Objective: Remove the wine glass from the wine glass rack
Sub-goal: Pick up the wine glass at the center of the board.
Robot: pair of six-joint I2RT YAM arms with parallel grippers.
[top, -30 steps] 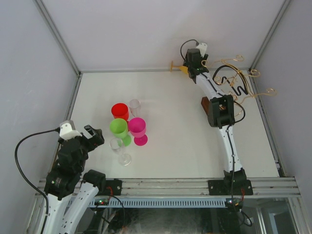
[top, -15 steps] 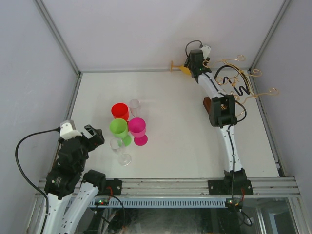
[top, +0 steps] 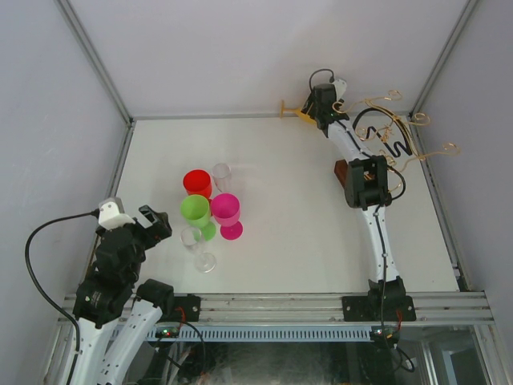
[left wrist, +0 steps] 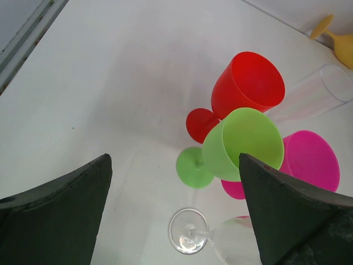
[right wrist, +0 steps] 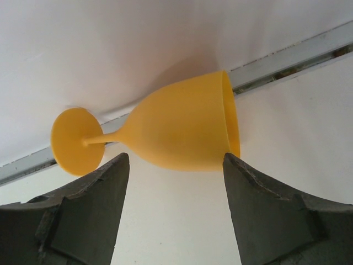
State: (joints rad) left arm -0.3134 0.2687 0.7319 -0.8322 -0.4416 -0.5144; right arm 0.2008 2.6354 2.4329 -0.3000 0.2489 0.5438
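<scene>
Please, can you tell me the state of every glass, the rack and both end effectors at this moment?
yellow wine glass: sideways on the table, not gripped
right end effector: part open, empty, at the yellow wine glass
left end effector: open, empty
red wine glass: upright
green wine glass: upright
pink wine glass: upright
clear wine glass: upright
clear flute: upright
wine glass rack: standing, no glass seen hanging

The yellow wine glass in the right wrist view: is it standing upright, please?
No, the yellow wine glass lies sideways, foot at left and rim at right.
</scene>
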